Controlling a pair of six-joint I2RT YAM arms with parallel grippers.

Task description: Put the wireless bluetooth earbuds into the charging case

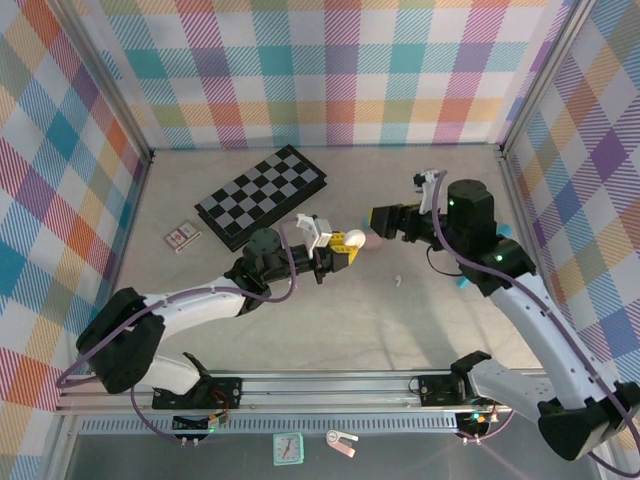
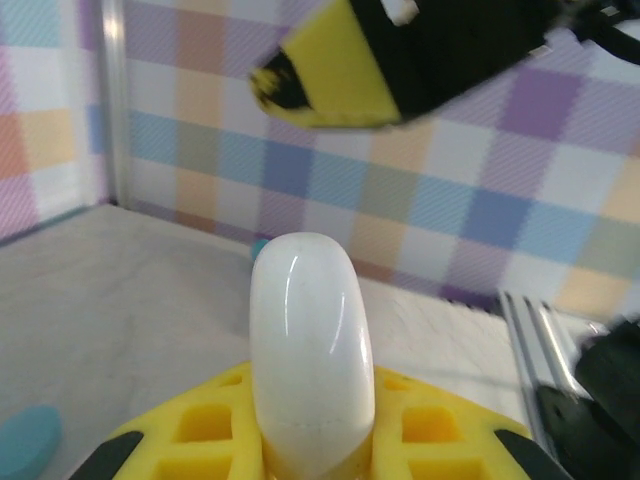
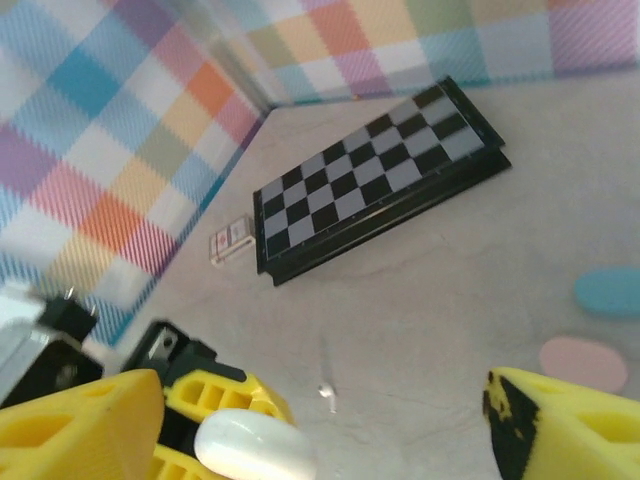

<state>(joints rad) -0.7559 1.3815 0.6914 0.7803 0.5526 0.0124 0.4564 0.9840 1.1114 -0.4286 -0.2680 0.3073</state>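
White charging case (image 1: 358, 240): clamped in left gripper (image 1: 345, 244), frame centre; right gripper (image 1: 380, 218) spread alongside; could be knocked loose.

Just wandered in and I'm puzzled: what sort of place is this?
Probably a robot test booth: plaid screen walls box in a table, the left arm and right arm are bolted to a metal rail, and odd props like a chessboard lie about.
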